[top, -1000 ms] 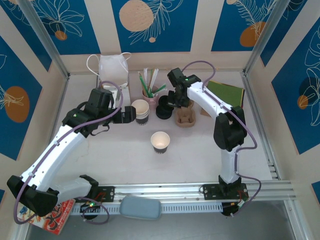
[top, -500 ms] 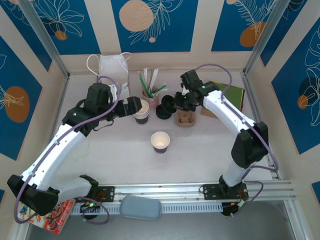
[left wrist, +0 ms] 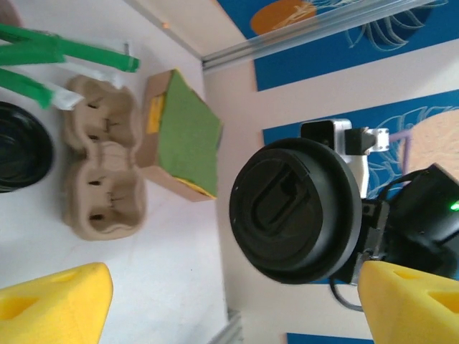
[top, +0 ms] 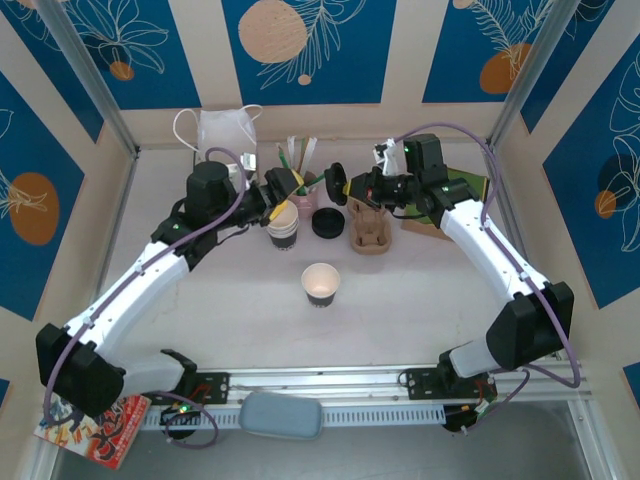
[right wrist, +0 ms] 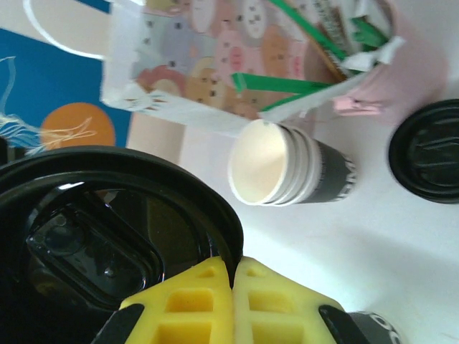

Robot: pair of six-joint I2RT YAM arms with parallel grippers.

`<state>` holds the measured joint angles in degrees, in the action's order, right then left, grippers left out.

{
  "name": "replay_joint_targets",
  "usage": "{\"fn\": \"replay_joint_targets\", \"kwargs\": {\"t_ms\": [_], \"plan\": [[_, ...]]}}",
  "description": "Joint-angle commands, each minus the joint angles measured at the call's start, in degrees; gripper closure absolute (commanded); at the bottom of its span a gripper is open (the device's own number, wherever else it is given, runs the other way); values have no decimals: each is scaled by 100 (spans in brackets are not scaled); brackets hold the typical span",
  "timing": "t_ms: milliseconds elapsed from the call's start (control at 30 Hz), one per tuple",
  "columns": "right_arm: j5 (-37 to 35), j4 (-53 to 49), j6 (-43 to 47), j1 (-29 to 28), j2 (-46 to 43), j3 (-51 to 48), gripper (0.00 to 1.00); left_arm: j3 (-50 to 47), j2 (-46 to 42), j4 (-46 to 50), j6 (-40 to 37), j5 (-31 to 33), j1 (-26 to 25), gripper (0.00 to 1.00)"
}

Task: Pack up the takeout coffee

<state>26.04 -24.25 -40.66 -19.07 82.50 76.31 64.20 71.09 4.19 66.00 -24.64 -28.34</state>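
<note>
White tabletop (top: 240, 300) is carrying one lidless paper cup (top: 320, 283) mid-table and one nested cup stack (top: 283, 225); right gripper (right wrist: 233, 269) is pinching one round glossy black lid (left wrist: 295, 209) aloft; left gripper (top: 288, 197) is gaping wide.

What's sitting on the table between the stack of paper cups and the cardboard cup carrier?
A loose black lid lies flat between the stack of cups and the cardboard carrier; the top external view shows it.
</note>
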Motion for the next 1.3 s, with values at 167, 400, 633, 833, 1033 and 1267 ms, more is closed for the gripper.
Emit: {"fn": "replay_joint_targets", "kwargs": {"t_ms": [167,400,633,833,1033,1267], "plan": [[1164,1282,-700,52,-96,-185,93,-172,246,-1934,1310,-712,26,14],[1214,1471,-815,-59,-35,-190,94,-193,530,-2569,1820,-1037,22,15],[1136,1524,-843,-193,29,-160,94,-167,747,-3074,2133,-1237,23,15],[1154,1581,-886,-203,113,-131,94,-177,845,-3342,2269,-1359,21,16],[1164,1582,-881,-230,172,-62,94,-192,891,-3279,2272,-1398,26,16],[1234,1623,-888,-263,225,-28,94,-145,969,-3239,2269,-1501,-23,19]]}}
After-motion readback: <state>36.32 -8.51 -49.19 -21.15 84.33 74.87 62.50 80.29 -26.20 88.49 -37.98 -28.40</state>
